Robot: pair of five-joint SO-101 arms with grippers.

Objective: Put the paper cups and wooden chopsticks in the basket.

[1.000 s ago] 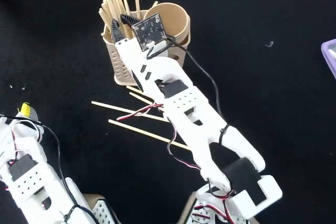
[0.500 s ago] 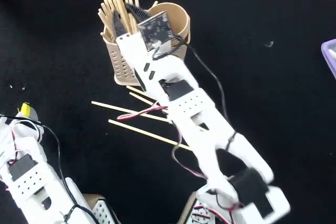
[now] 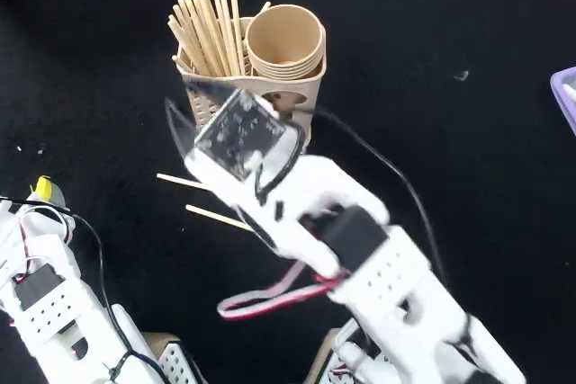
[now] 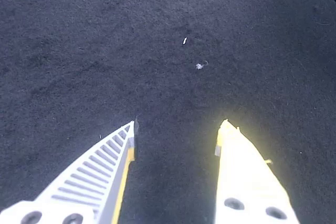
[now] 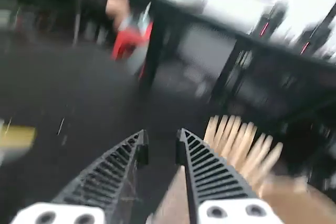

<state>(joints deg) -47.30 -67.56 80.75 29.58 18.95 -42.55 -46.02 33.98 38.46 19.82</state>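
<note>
A tan basket stands at the table's far middle. It holds a stack of paper cups and a bunch of wooden chopsticks. Four loose chopsticks lie on the black table in front of it. My right gripper hangs raised just in front of the basket; in the right wrist view its black fingers stand slightly open and empty, with the chopsticks beyond them. At the near left, my left gripper rests low, open over bare table.
A purple container edge shows at the far right. The right arm's white body covers the middle of the table and part of the loose chopsticks. A few white specks lie on the black cloth.
The right arm pulled back from the basket and rose toward the camera, leaving the bunch of chopsticks standing in the basket. The left arm has not moved.
</note>
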